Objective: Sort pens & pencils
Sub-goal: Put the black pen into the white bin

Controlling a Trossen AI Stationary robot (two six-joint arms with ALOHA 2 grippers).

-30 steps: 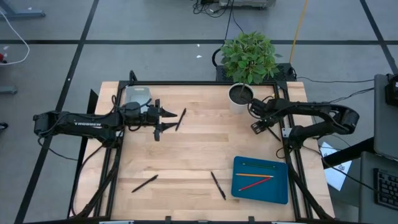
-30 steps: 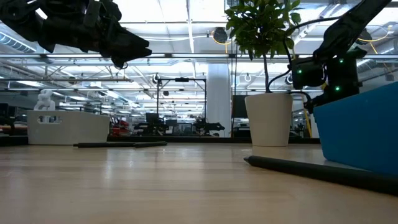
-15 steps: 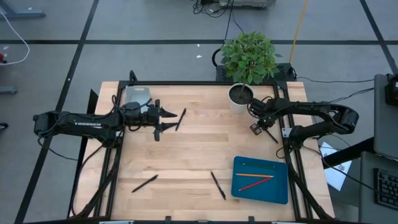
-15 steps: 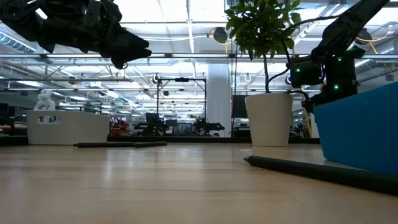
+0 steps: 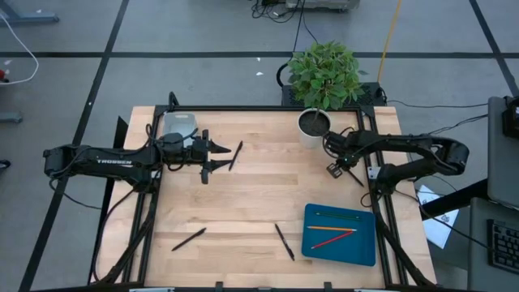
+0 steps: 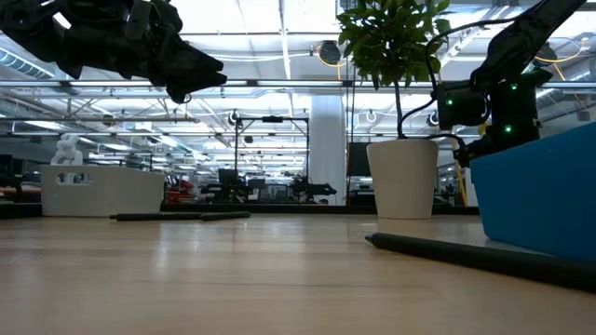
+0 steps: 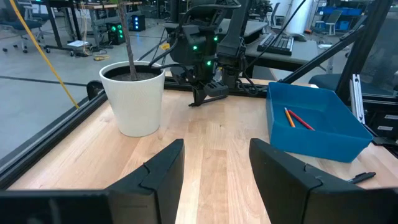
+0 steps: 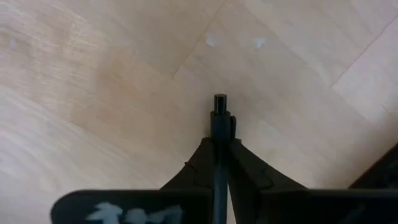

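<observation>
Right gripper point(image 8: 219, 163) is clamped on a slim black pen point(image 8: 219, 127) near the white plant pot point(image 5: 309, 127), presumably for sorting. Left gripper point(image 7: 214, 165) hangs spread apart, empty, by another pen point(image 5: 236, 155).

even, bright overhead light falls on the table point(image 5: 243, 203), with short soft shadows. in the low view ceiling lights glare and the near tabletop blurs. the right wrist view is soft close up.
</observation>
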